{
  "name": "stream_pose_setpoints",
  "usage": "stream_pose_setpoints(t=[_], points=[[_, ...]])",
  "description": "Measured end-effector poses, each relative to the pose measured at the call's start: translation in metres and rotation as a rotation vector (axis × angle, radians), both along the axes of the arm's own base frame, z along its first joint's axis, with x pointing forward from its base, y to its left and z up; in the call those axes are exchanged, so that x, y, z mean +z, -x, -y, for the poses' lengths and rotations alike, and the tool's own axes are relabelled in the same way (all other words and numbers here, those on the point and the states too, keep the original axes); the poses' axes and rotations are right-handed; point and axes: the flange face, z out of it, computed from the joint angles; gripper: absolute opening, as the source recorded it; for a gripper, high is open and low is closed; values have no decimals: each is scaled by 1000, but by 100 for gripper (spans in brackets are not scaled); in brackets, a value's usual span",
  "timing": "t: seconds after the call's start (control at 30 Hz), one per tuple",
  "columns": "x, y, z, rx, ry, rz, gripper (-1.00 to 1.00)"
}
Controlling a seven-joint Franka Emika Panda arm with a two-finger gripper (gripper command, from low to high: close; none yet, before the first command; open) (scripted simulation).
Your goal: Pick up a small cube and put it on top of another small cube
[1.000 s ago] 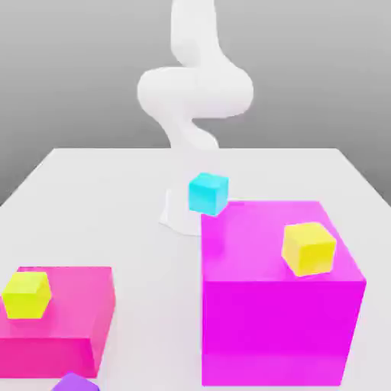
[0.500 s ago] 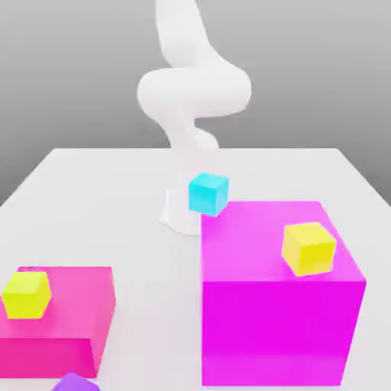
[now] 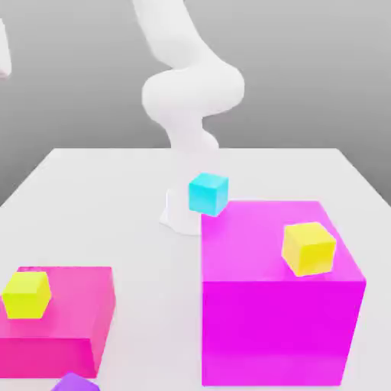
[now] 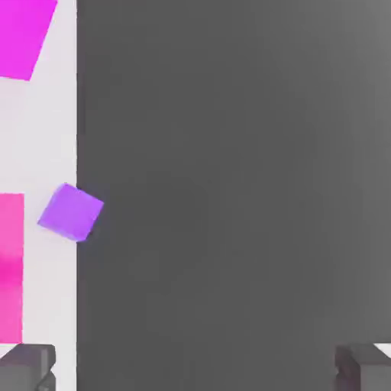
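Observation:
The small purple cube (image 3: 75,383) lies on the white table (image 3: 114,198) at the near edge, in front of the low magenta block (image 3: 72,321). In the hand view the purple cube (image 4: 70,212) sits right at the table's edge, well ahead of my gripper (image 4: 195,370) and off to one side. The two dark fingertips (image 4: 27,366) stand far apart with nothing between them. A cyan cube (image 3: 208,193) rests on the far left corner of the tall magenta block. One yellow cube (image 3: 26,295) tops the low block, another yellow cube (image 3: 308,247) tops the tall magenta block (image 3: 279,305).
The white arm (image 3: 191,99) rises from the table's middle rear and leans toward the exterior view's left. The two magenta blocks are the bulky obstacles at the front. Dark floor lies beyond the table's edge in the hand view.
The arm's upper part has swung toward the exterior view's left. All cubes and blocks stay where they were. The gripper has stayed open.

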Motion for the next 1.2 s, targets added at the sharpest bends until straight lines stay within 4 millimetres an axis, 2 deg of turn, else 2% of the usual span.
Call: stream_pose_setpoints(t=[0.13, 0.3, 0.47, 0.57, 0.6, 0.77, 0.8, 0.83, 0.9, 1.0, 1.2], points=[[-72, -33, -10, 218, 93, -85, 0], [-169, -65, -39, 521, 204, -202, 0], [-271, -82, -82, 851, 303, -325, 0], [-332, -84, -89, 904, 318, -345, 0], [-345, -84, -90, 910, 320, -347, -100], [-345, -84, -90, 909, 325, -351, -100], [-352, -84, -91, 912, 324, -351, -100], [-345, -84, -91, 912, 324, -351, -100], [-314, -84, -90, 912, 324, -350, -100], [-256, -77, -86, 875, 305, -311, -100], [-147, -41, -82, 769, 254, -203, -100]])
